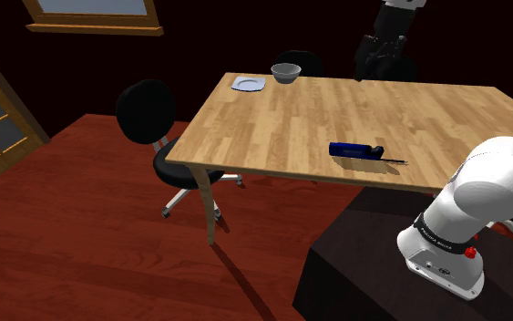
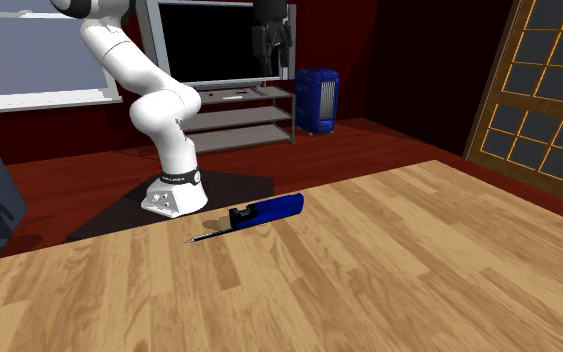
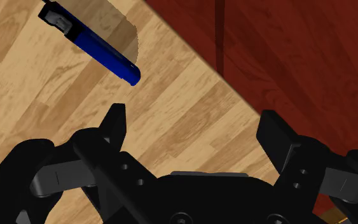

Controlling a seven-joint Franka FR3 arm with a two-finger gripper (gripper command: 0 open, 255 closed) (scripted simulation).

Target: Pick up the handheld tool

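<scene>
Claw [image 3: 194, 121] spread, blue tool [image 3: 101, 54], shoulder view's bowl [image 1: 286, 73]

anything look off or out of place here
Nothing stands out. The blue tool lies flat on the table near the stand-side edge; the bowl sits upright beside the plate at the far end. The open gripper is clear of the tool.

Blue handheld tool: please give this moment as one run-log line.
pincer: open, empty, above table | blue handheld tool: flat on table, untouched

White rounded arm [image 1: 484, 182], dark joint bands [image 1: 435, 230], red button [image 1: 470, 253], all-black pincer [image 3: 194, 121]
</scene>
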